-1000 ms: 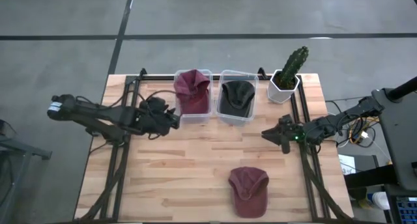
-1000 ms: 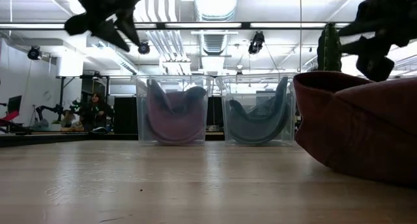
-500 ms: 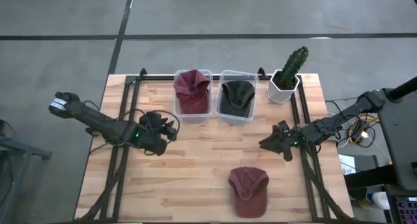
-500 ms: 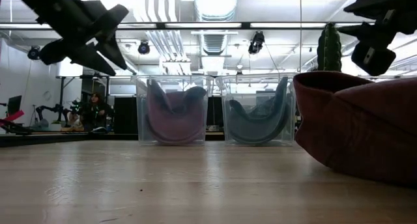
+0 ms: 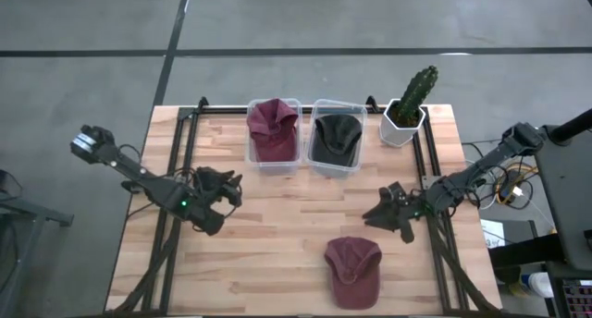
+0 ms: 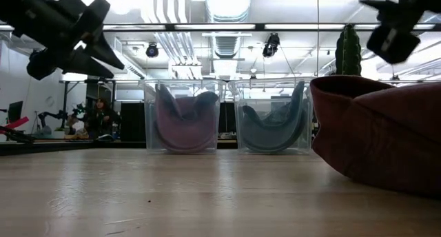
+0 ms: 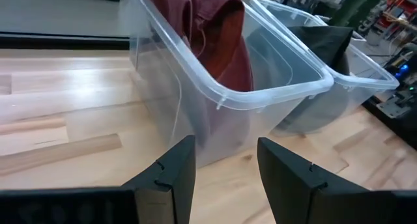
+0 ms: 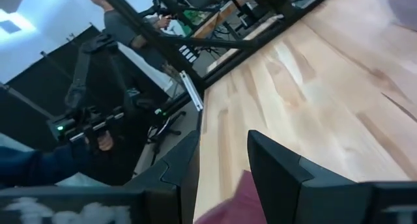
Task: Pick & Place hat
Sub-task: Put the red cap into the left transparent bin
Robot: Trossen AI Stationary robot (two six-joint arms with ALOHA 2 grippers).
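High view first, working across from the left: your left gripper (image 5: 225, 181) hangs over the wooden slatted table (image 5: 277, 244), off to the left and a little nearer you than the clear plastic bin holding a dark red cap (image 5: 274, 133). Take that bin as your landmark. In the left wrist view, the fingers (image 7: 174, 178) stand apart with a plain gap between them and nothing in it, pointed at that bin's corner.

Just right of the landmark bin, touching or nearly so, sits a second clear plastic bin with a black cap inside (image 5: 335, 137). Further right again stands a green cactus in a white faceted pot (image 5: 408, 110).

The loose dark red baseball cap (image 5: 352, 268) lies flat on the table well in front of the bins, toward the near edge, untouched. Your right gripper (image 5: 377, 211) hovers between that cap and the black cap's bin, on the right side. Its jaws are spread and empty in the right wrist view, with an edge of red cloth showing just below them.

By my reading, two caps are already binned and this last one is left: you have not yet gripped it, so the pick, the carry and the drop all remain.
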